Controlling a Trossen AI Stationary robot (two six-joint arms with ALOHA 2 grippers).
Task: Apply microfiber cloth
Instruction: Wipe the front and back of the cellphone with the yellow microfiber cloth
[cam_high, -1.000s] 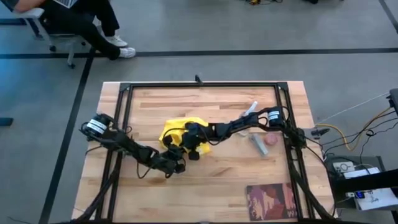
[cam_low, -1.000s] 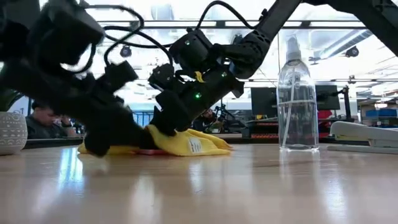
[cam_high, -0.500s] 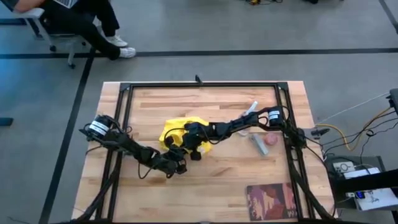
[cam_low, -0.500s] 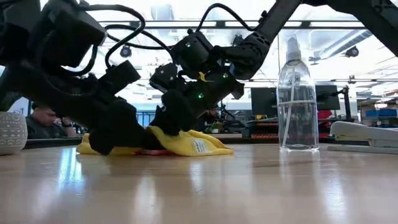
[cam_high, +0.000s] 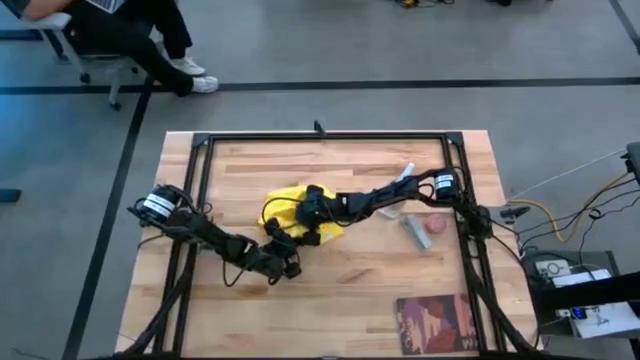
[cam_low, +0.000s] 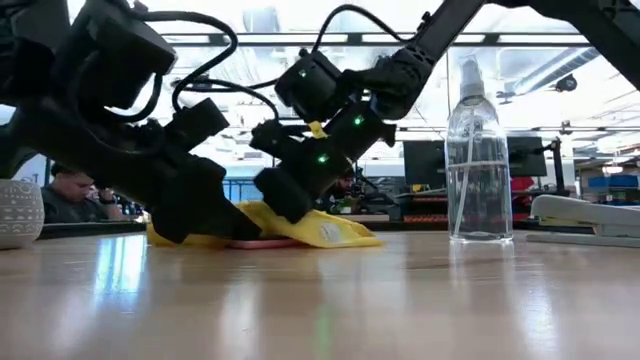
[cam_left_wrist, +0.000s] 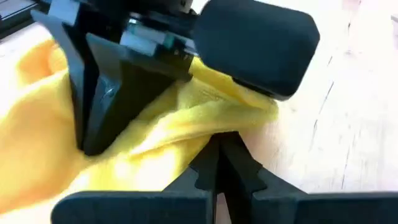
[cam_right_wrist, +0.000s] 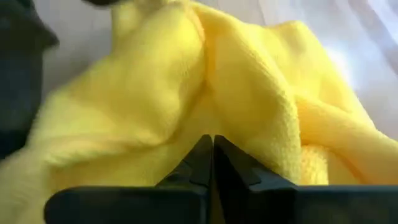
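The cloth (cam_high: 290, 208) lies near the middle of the table (cam_high: 340, 290). The right gripper (cam_high: 281, 234) presses on it; the left gripper (cam_high: 290, 268) sits just in front. A spray bottle (cam_high: 413, 231) lies to the right.

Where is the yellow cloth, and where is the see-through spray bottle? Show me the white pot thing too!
microfiber cloth (cam_low: 330, 232): low view, on its folded right end lying on the table.
spray bottle (cam_low: 477, 185): low view, on the middle of its clear body.
white pot (cam_low: 20, 213): low view, on its rounded side.
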